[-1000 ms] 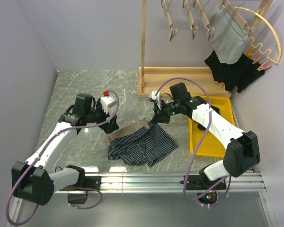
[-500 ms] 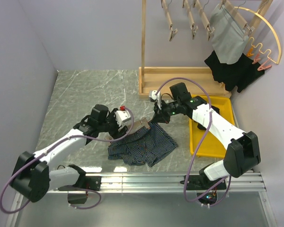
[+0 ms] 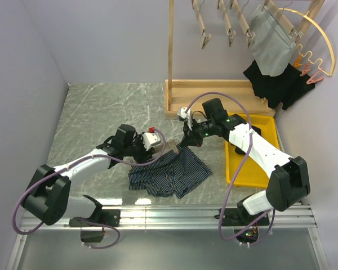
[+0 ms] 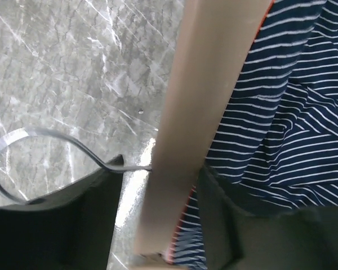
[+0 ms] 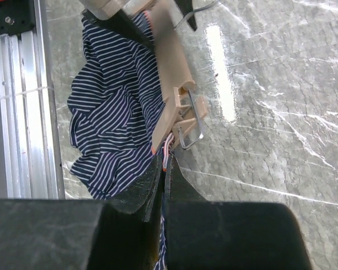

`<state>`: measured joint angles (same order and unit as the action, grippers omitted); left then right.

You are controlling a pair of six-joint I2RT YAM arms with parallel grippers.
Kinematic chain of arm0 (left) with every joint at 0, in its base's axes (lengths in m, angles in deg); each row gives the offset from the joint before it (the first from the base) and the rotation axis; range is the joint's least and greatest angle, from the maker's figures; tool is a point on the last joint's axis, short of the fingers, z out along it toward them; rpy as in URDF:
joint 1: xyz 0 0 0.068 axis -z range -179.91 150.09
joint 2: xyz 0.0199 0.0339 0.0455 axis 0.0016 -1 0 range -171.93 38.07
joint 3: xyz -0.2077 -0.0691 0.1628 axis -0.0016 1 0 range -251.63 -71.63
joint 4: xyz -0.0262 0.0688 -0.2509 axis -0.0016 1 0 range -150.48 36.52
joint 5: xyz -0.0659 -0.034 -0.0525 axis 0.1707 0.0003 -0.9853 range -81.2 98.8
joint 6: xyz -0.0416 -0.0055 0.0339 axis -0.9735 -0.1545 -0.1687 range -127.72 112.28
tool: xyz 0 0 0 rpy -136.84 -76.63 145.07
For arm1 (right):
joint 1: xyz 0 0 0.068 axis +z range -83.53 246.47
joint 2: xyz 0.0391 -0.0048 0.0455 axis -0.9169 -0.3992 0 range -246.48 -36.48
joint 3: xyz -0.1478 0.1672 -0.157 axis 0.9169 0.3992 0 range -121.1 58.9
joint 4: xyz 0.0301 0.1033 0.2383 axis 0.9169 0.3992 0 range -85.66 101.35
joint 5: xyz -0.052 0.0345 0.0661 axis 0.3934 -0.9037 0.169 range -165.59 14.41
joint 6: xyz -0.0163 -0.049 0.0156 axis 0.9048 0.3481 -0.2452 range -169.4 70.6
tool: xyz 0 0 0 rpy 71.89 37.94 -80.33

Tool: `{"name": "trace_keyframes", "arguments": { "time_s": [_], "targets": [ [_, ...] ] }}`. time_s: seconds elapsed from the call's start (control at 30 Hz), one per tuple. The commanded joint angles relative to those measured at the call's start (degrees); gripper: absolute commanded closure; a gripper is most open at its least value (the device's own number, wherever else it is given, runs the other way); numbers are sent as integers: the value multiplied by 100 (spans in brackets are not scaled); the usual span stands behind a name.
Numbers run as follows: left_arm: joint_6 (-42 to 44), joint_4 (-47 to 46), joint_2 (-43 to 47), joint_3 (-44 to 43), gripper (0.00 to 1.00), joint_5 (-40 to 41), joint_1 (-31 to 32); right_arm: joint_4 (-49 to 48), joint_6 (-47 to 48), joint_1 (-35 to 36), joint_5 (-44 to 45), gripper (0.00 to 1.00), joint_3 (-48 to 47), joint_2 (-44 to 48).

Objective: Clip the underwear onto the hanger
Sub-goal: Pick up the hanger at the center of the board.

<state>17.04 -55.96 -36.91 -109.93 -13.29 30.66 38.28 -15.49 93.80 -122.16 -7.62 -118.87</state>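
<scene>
Having swung across to the hanger [image 4: 197,112], the left gripper [image 4: 163,166] is narrowing, still half-wide, around it to steady it, while the right gripper [image 5: 163,164] is pinching the underwear [image 5: 112,112] tight by the hanger's clip [image 5: 183,109].

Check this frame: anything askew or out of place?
Nothing looks damaged. The striped underwear lies bunched on the table, with its waistband edge along the hanger and one corner pinched by the right gripper. Black clothes hang at the right end of the rack.
</scene>
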Motion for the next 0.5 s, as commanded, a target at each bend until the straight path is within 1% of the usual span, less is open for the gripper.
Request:
{"name": "trace_keyframes", "arguments": {
  "time_s": [0.0, 0.03, 0.07, 0.1, 0.13, 0.17, 0.2, 0.3, 0.33, 0.37, 0.4, 0.47],
  "targets": [
    [144, -214, -52, -116, 47, -68, 63, -106, -78, -53, -89, 100, -89, 276],
    [144, -205, -43, -125, 59, -68, 72, -115, -78, -70, -89, 100, -80, 285],
    [144, -205, -34, -133, 66, -59, 72, -115, -95, -70, -89, 100, -80, 294],
    [144, -179, 9, -160, 82, -50, 72, -115, -139, -70, -63, 97, -72, 294],
    [187, -135, 18, -186, 88, -50, 81, -124, -191, -79, -46, 93, -80, 285],
    [223, -13, 53, -212, 93, -50, 72, -132, -296, -88, -19, 89, -80, 302],
    [275, 23, 132, -256, 100, -33, 81, -141, -384, -114, 42, 79, -72, 311],
    [486, 111, 395, -283, 100, -6, 81, -107, -787, -324, -19, 59, -176, 399],
    [591, 120, 457, -283, 100, 2, 81, -63, -859, -525, -158, 50, -229, 443],
    [636, 129, 510, -300, 100, 3, 72, 42, -999, -614, -229, 45, -360, 460],
    [767, 155, 598, -353, 100, -41, 81, 95, -1087, -711, -282, 37, -440, 487],
    [916, 234, 677, -423, 100, -94, 90, 244, -1385, -1000, -423, 32, -702, 575]
  ]
}}
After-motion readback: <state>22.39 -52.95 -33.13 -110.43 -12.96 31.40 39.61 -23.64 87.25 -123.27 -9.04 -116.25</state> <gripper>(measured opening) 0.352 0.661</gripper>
